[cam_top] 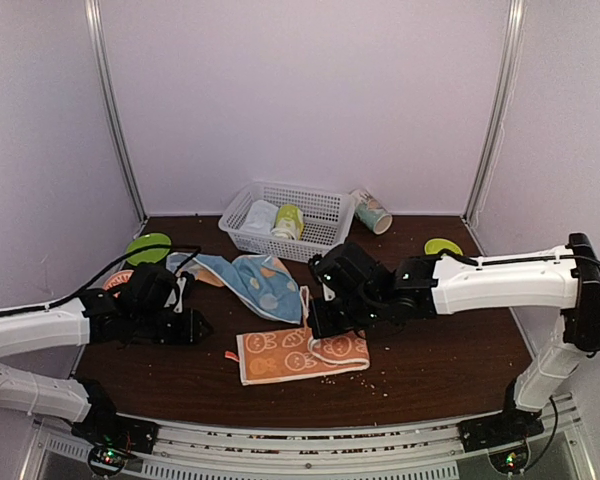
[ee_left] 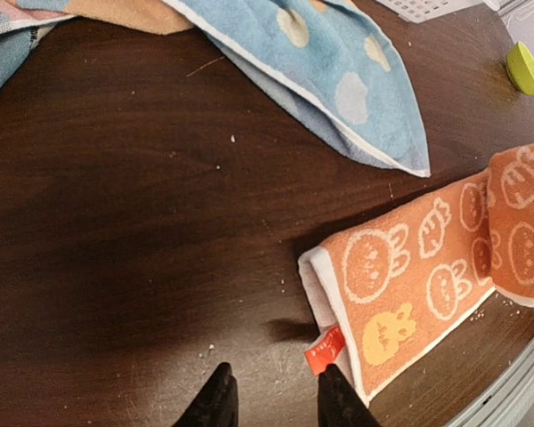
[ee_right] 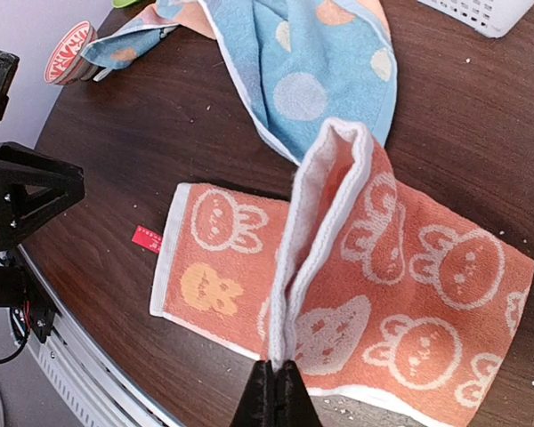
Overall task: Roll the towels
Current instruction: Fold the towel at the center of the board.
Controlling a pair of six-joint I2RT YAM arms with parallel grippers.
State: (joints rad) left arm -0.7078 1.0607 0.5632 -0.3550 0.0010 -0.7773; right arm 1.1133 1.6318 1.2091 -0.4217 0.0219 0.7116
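Pinching the raised end of the peach-orange towel [ee_right: 409, 267], the right tool [ee_right: 274, 378] is clenched tight on the cloth; the end stands up as a narrow ridge with its white hem showing, while the towel's right part curls back over the left part, which lies flat on the dark surface [ee_right: 205, 151]. The towel sits toward the near middle of the surface with its cartoon bunny prints facing up; a small red tag [ee_right: 146, 238] sticks out at its left end. The left tool [ee_left: 274, 375] hangs low over bare wood just beside that tagged end; its jaws are parted and grasp nothing. The light blue towel [cam_top: 260, 282] lies spread and rumpled, unrolled, just behind the orange one; one of its corners reaches close to the raised end, but whether the two cloths touch cannot be told. Farther back stands a white basket [cam_top: 320, 235] with a pale rolled towel [cam_top: 260, 215] and a yellow-green rolled towel [cam_top: 288, 221] inside; a cup [cam_top: 372, 211] lies tipped over just to its right.
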